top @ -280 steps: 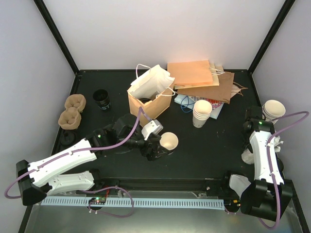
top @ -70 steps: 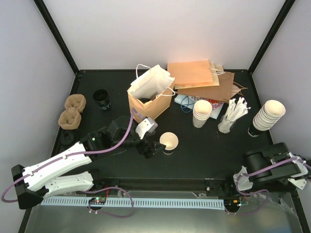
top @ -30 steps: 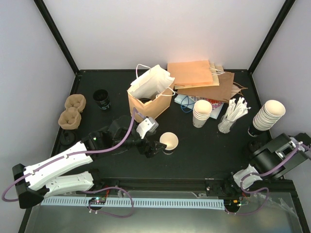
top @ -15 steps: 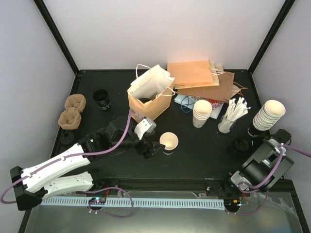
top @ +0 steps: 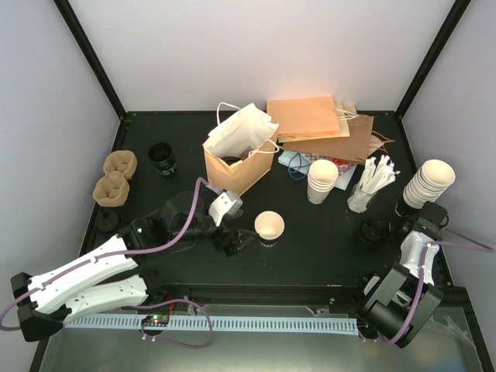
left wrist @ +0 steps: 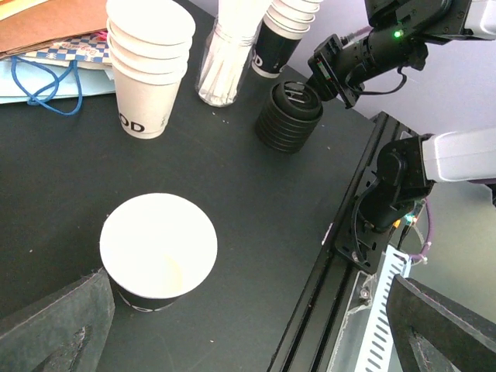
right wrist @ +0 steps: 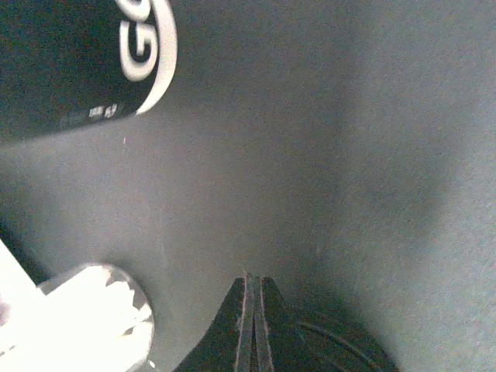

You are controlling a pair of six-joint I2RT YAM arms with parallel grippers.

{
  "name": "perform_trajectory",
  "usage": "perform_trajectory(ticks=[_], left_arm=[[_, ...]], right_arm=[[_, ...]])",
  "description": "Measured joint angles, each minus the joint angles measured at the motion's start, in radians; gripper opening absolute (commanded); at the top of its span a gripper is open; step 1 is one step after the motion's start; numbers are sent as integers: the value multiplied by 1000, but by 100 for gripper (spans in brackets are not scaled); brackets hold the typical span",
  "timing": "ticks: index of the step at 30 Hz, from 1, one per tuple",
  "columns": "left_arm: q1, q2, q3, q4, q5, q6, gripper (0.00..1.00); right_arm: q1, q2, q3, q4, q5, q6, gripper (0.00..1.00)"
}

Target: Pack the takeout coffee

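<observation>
**Cup Needed a Lid**

The coffee cup [left wrist: 159, 244] stood open in the middle of the counter [left wrist: 256, 194] — left fingers [left wrist: 54, 325] spread wide either side, not touching. Right fingers [right wrist: 244, 329], clenched tight, were at the stack of black lids [left wrist: 288, 116]. Next job, I think: carry one lid over.

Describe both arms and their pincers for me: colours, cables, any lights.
Both arms match: the left arm and right arm have white link shells with black joints, and a lilac cable loops along each. The left wrist carries a white block. The left pincer and right pincer have dark fingers. A green light glows on the right wrist.
</observation>
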Motion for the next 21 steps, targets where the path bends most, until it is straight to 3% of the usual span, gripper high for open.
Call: perform_trajectory(ticks=[7, 11, 15, 17, 21], left_arm=[[0, -15, -2, 0, -21, 0, 99], [0, -25, -2, -2, -32, 0, 99], [0, -46, -9, -3, -48, 0, 99], [0, -54, -13, -3, -54, 0, 99], [0, -57, -29, -1, -65, 1, 99]], right_arm=[[70, -19, 16, -92, 22, 10, 1], [72, -24, 124, -205, 95, -27, 2], [73, -78, 235, -296, 170, -83, 10], [76, -119, 273, -335, 196, -114, 20], [192, -187, 357, -415, 240, -177, 24]])
